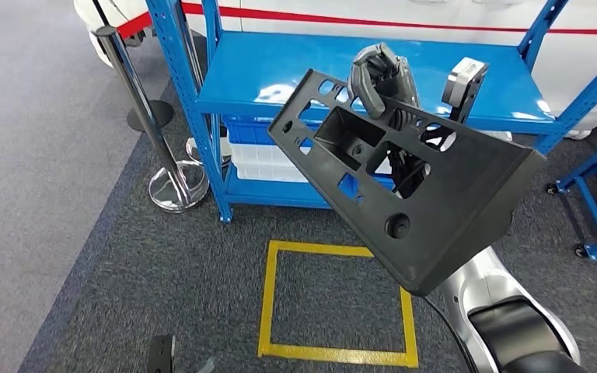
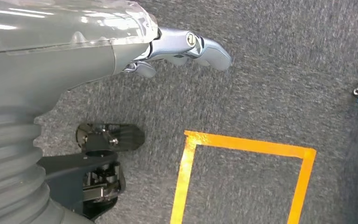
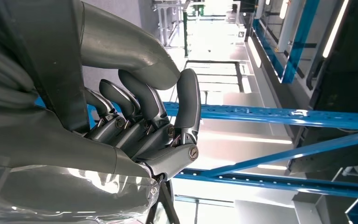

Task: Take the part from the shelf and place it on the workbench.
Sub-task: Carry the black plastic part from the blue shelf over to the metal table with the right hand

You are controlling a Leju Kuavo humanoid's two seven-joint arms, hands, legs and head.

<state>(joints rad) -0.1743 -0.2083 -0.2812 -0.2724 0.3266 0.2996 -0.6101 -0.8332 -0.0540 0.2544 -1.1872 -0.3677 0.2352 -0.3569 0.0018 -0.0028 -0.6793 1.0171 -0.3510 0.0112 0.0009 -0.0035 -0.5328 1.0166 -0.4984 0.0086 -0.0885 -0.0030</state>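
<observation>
Up in front of the blue shelf (image 1: 373,78), the robot holds the black part (image 1: 412,186) in the air with its right hand (image 1: 381,78). The part is a big flat plastic piece with many holes cut in it, and it is tipped to one side. The hand's fingers (image 3: 144,100) are curled tight, and they hook over the top edge of the part, so this hand is gripping it. The left hand (image 2: 186,46) hangs low over the grey carpet. Its fingers are stretched out loosely and it holds nothing. On the floor below there is a square of yellow tape (image 1: 338,303). A shiny post (image 1: 151,124) stands beside the shelf. White boxes (image 1: 260,163) sit on the lower level of the shelf. I think the first step is done, because the part is off the shelf and in the robot's grip. What is left is to carry it to the workbench and set it down. I can't see any workbench from where things are now. I can't read any words, names or labels on the part, the shelf or the boxes.
</observation>
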